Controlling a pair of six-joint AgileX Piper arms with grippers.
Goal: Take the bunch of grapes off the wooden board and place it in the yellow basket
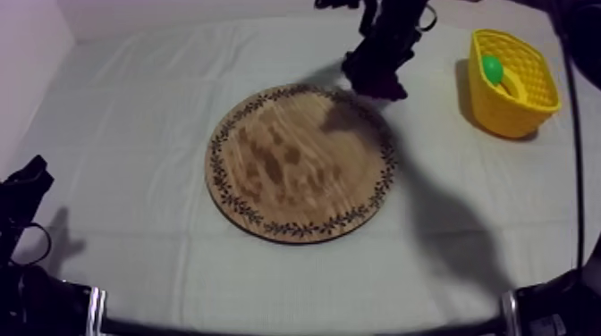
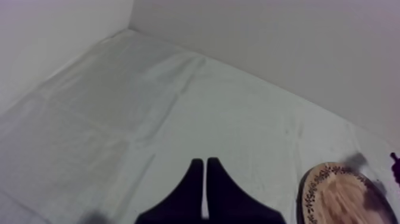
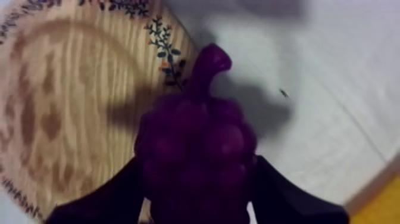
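Grapes [image 3: 193, 155] clamped between right fingers [image 3: 288, 196]; loose grip could drop them short of upper-right basket [image 1: 519, 109]. Left fingers [image 2: 191, 193] clenched.

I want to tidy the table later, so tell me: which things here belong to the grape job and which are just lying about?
In the job: bunch of grapes, gripped by the right pincer; wooden board; yellow basket.
Lying about: green fruit inside the basket; left pincer, shut on nothing, high over the cloth.
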